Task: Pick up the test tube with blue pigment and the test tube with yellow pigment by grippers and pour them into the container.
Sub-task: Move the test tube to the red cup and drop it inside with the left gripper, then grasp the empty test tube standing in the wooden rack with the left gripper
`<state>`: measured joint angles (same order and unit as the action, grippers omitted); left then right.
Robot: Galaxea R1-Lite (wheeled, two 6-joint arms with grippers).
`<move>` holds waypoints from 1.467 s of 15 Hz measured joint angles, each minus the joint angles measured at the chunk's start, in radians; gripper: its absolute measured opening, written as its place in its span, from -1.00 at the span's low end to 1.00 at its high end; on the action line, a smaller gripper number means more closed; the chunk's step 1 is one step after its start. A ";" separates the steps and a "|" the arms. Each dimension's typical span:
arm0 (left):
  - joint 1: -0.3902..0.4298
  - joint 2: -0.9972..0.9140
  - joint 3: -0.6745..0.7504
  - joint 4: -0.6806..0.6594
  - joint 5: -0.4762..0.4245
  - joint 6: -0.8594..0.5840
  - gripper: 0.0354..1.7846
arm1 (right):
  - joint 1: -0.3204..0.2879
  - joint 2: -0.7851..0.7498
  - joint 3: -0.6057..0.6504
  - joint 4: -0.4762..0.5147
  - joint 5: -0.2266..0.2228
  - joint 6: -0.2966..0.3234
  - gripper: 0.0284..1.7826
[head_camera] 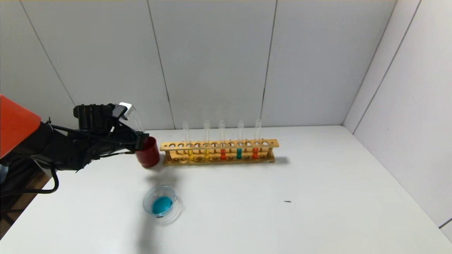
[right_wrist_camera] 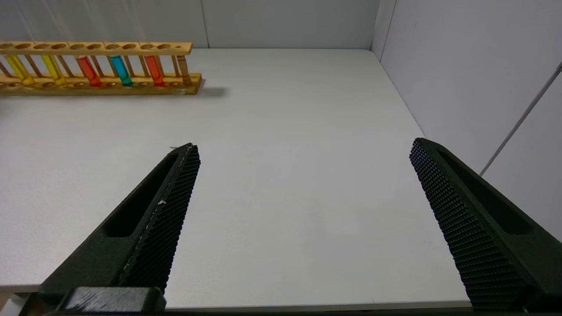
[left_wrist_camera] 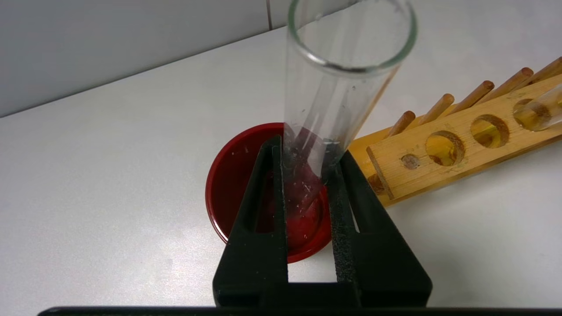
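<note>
The left gripper [left_wrist_camera: 307, 166] is closed on an emptied glass tube [left_wrist_camera: 338, 96], clamped between the two black foam-faced fingers [left_wrist_camera: 347, 228]; the tube is held tilted above the dark red cup [left_wrist_camera: 228, 184], its lower end down inside the cup mouth. The tube is clear, thin-walled and cylindrical, with a rolled rim and droplets on the inner wall. The cup is round, opaque and glossy, and stands just beside the left end of the rack [head_camera: 219, 152]. The rack is of pale wood, with a drilled top bar and dowel posts, and holds five upright tubes: two yellow tubes [head_camera: 190, 152], two orange-red ones and one blue tube [head_camera: 239, 152]. The dish [head_camera: 160, 201], low, round, of clear glass with a lip, stands on the white table [head_camera: 317, 197] nearer the robot, well apart from the rack; a blue pool lies in it. The right gripper [right_wrist_camera: 303, 149] is seen wide open over bare table, its fingers [right_wrist_camera: 175, 197] ribbed and touching nothing.
</note>
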<state>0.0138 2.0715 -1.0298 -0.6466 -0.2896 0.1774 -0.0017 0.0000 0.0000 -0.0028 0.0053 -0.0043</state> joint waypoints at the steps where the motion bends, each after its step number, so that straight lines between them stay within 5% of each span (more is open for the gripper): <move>1: 0.000 0.003 0.001 0.000 0.000 0.000 -0.59 | 0.000 0.000 0.000 0.000 0.000 0.000 0.96; 4: -0.001 0.008 0.005 0.000 0.001 0.001 -0.22 | 0.000 0.000 0.000 0.000 0.000 0.000 0.96; 8: -0.005 0.007 0.013 0.000 0.004 0.003 0.55 | 0.000 0.000 0.000 0.000 0.000 0.000 0.96; 11: -0.010 -0.005 0.022 0.000 0.006 0.002 0.87 | 0.000 0.000 0.000 0.000 0.000 0.000 0.96; 18: -0.015 -0.144 0.049 0.015 0.006 -0.002 0.96 | 0.000 0.000 0.000 0.000 0.000 0.000 0.96; 22: -0.089 -0.294 0.115 0.047 0.004 -0.003 0.96 | 0.000 0.000 0.000 0.000 0.000 0.000 0.96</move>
<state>-0.0749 1.7777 -0.9145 -0.5994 -0.2857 0.1749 -0.0017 0.0000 0.0000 -0.0023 0.0057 -0.0043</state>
